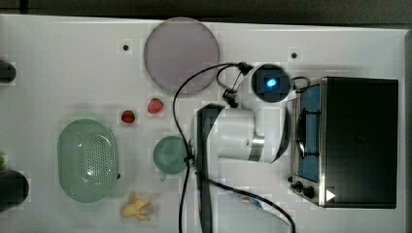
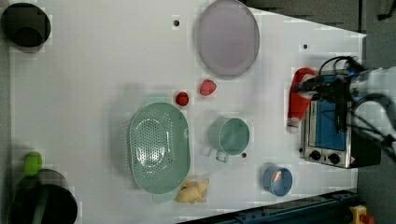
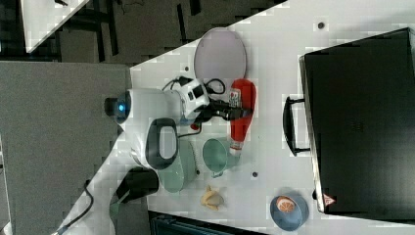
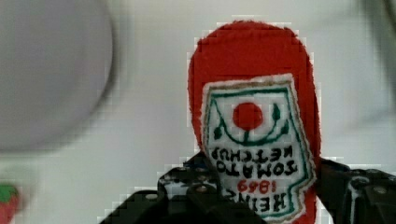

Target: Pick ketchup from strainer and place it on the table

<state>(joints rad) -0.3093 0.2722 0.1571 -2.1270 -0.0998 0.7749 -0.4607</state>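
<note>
The ketchup [image 4: 254, 121], a red bottle with a white label, sits between my gripper's [image 4: 266, 198] black fingers [image 4: 187, 186], which are shut on its lower body. In the left view the ketchup [image 2: 298, 100] lies lengthwise beside the toaster oven, cap toward the left view's bottom, with the gripper [image 2: 312, 87] across it. The right view shows the ketchup [image 3: 242, 120] held by the gripper [image 3: 234, 110] above the white table [image 3: 274, 58], between the plate and the green cup. The bottle does not touch the table. The pale green strainer [image 1: 87, 160] [image 2: 159, 147] has nothing in it.
A grey plate [image 1: 181, 54] lies at the back. Two strawberries [image 1: 128, 116] [image 1: 155, 105], a green cup [image 1: 170, 154] and a banana [image 1: 136, 206] surround the strainer. A toaster oven [image 1: 357, 141] stands at the top view's right, and a blue bowl [image 2: 277, 180] is near the front edge.
</note>
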